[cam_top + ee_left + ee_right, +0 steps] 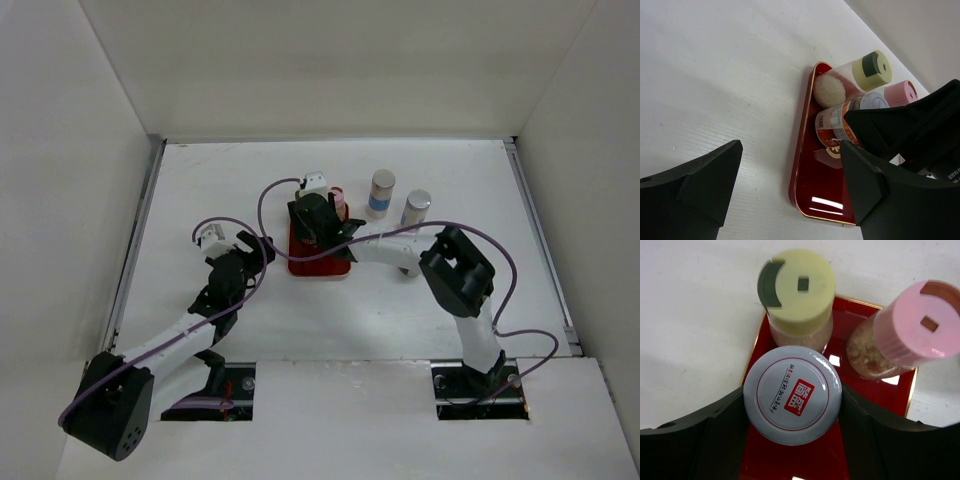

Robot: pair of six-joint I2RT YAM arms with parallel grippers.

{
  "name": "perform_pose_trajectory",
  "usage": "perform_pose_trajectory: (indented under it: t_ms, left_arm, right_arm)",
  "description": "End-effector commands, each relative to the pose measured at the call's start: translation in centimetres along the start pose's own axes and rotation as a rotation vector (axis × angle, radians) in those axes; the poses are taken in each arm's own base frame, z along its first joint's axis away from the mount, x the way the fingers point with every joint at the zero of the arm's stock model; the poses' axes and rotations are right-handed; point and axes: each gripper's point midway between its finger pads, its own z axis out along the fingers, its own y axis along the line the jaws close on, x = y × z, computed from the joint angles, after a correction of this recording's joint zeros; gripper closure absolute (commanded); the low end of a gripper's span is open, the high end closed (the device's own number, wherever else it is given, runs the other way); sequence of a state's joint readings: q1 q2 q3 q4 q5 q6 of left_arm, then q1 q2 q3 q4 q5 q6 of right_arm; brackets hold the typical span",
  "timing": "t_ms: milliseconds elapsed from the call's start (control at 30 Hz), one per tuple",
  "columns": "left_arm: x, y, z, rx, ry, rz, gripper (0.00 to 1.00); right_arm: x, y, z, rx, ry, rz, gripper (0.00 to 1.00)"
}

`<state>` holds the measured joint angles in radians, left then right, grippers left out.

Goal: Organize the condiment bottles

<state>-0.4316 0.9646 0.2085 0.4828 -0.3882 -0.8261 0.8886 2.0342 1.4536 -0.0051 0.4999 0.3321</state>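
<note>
A flat red tray (322, 264) lies mid-table. On it stand a yellow-capped bottle (796, 290) and a pink-capped bottle (917, 322). My right gripper (322, 222) is over the tray, its jaws pressed on both sides of a short bottle with a labelled whitish lid (792, 395), just in front of the yellow-capped one. Two taller silver-capped bottles (381, 192) (416, 208) stand on the table right of the tray. My left gripper (790, 150) is open and empty, above the table just left of the tray (815, 175). A second whitish-lidded bottle is not visible.
White walls enclose the table on the left, back and right. The right arm's elbow (458, 270) hangs over the table right of the tray. Cables loop around both arms.
</note>
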Motion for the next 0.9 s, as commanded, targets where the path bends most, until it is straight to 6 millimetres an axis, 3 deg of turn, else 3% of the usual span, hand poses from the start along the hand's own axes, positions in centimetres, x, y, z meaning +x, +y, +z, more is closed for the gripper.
perform_pose_trajectory:
  t_ms: [0, 267, 367, 467, 600, 700, 800, 867]
  left_arm:
    - [-0.8, -0.7, -0.1, 0.036, -0.026, -0.024, 0.22]
    - [-0.7, -1.0, -0.2, 0.043, -0.025, -0.023, 0.21]
    - [-0.4, -1.0, -0.1, 0.042, -0.014, -0.02, 0.21]
    - [-0.5, -1.1, -0.1, 0.046, -0.017, -0.02, 0.21]
    - [-0.5, -1.2, -0.2, 0.051, -0.013, -0.021, 0.21]
    - [-0.7, -1.3, -0.3, 0.052, -0.025, -0.024, 0.21]
    - [-0.6, -1.4, -0.4, 0.06, -0.018, -0.025, 0.21]
    - [-0.7, -1.4, -0.4, 0.058, -0.022, -0.024, 0.21]
  right_arm:
    - [-6.8, 1.7, -0.8, -0.052, -0.155, 0.097, 0.41]
    - [-4.8, 3.6, -0.8, -0.081, -0.121, 0.073, 0.35]
    - [-4.7, 3.2, -0.9, -0.066, -0.121, 0.086, 0.27]
    - [-5.4, 2.7, -1.9, -0.056, -0.132, 0.084, 0.17]
    - [-7.5, 1.9, -5.1, -0.075, -0.171, 0.113, 0.14]
    - [-8.5, 0.5, -8.0, -0.07, -0.203, 0.122, 0.14]
    - [-8.1, -2.2, -11.0, -0.049, -0.223, 0.143, 0.14]
    - [-7.6, -5.7, -12.1, 0.011, -0.239, 0.172, 0.15]
